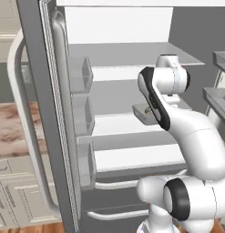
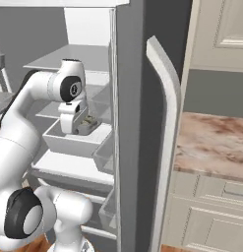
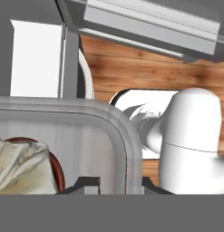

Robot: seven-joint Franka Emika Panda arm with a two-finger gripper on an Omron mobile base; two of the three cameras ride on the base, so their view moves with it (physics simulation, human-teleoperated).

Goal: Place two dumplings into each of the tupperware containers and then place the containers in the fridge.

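Wooden floor (image 3: pixel 131 68) shows past the white arm reaching into the open fridge (image 2: pixel 128 74). Nearest the camera, the claw (image 3: pixel 114 183) has its jaws drawn narrow, pinching the rim of a tupperware container (image 3: pixel 118 127), one finger inside the wall and one outside. That pale tray (image 2: pixel 69 140) sits over the edge of a middle fridge shelf (image 1: pixel 132 125). Inside it lies a creased tan dumpling (image 3: pixel 20 165). Farther back stand more shelves and clear door bins (image 1: pixel 81 75).

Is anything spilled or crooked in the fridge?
Nothing stands out. The tupperware container sits level at the fridge shelves with the tool closed on its rim, and a dumpling lies inside it, not spilled.
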